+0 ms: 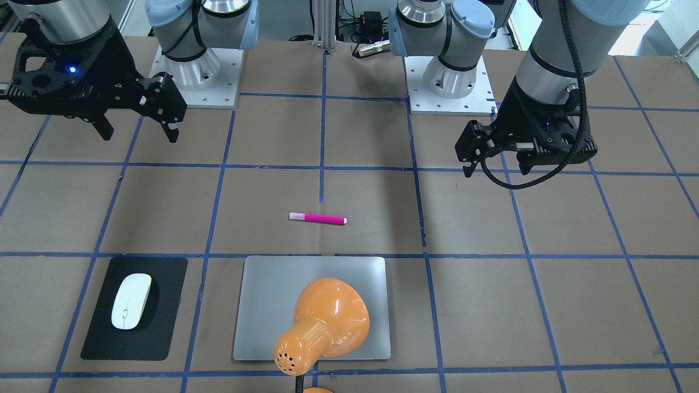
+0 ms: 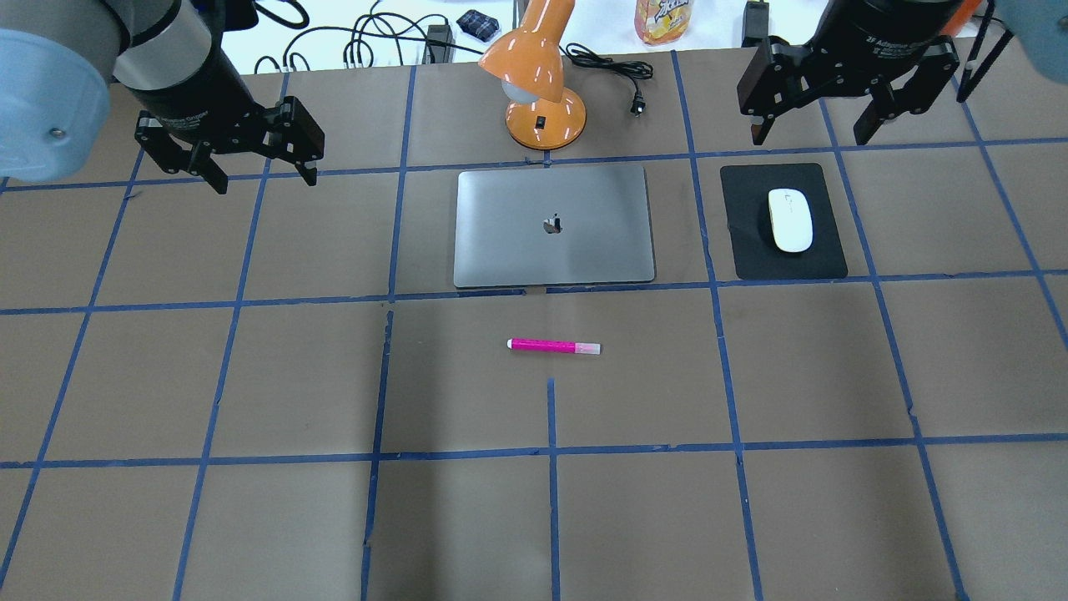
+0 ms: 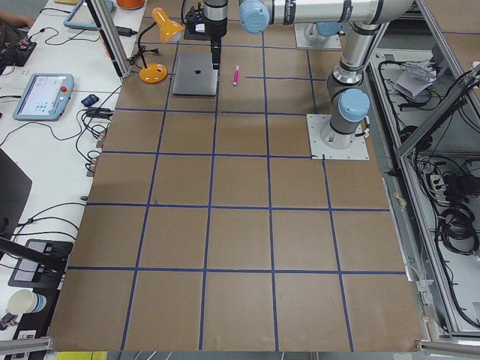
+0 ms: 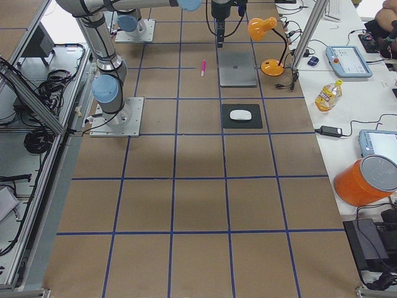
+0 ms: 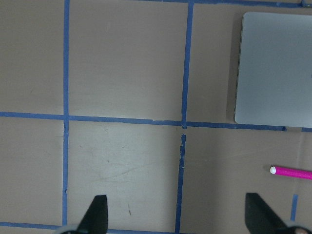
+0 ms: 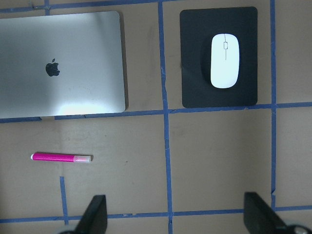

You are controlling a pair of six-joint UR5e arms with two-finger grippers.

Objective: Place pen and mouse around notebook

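Note:
The silver-grey notebook (image 2: 552, 250) lies closed at the table's far middle. The pink pen (image 2: 553, 345) lies flat on the brown table a little in front of the notebook, white cap end pointing right. To the notebook's right, the white mouse (image 2: 789, 219) rests on a black mat (image 2: 751, 250). My left gripper (image 2: 265, 171) hovers open and empty, well left of the notebook. My right gripper (image 2: 809, 125) hangs open and empty just beyond the mouse. The right wrist view shows the mouse (image 6: 224, 60), the pen (image 6: 61, 158) and the notebook (image 6: 87, 48) below it.
An orange desk lamp (image 2: 538, 83) stands just behind the notebook, its head leaning over the notebook in the front-facing view. Cables and a bottle (image 2: 663, 18) lie along the far edge. Blue tape lines grid the brown table.

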